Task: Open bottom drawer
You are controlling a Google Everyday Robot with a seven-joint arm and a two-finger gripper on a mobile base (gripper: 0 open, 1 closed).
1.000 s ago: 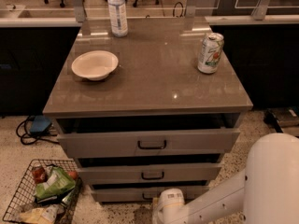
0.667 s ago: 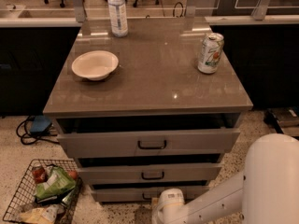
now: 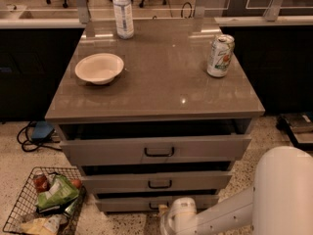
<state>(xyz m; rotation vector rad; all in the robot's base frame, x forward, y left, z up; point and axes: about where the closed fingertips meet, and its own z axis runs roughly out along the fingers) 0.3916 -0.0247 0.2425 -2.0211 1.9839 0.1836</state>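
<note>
The grey cabinet has three drawers. The bottom drawer (image 3: pixel 127 202) is the lowest, with a short flat grey front; its small black handle (image 3: pixel 155 207) is partly hidden behind my wrist. It is shut, as are the middle drawer (image 3: pixel 156 182) and the top drawer (image 3: pixel 156 151). My gripper (image 3: pixel 165 212) is at the bottom middle of the view, right in front of the bottom drawer's handle, at the end of my white arm (image 3: pixel 230 212) that reaches in from the lower right.
On the cabinet top (image 3: pixel 161 77) stand a white bowl (image 3: pixel 99 68), a water bottle (image 3: pixel 123 11) and a drink can (image 3: pixel 219 56). A wire basket (image 3: pixel 44 202) with snack bags sits on the floor at the lower left. Cables (image 3: pixel 34 133) lie left of the cabinet.
</note>
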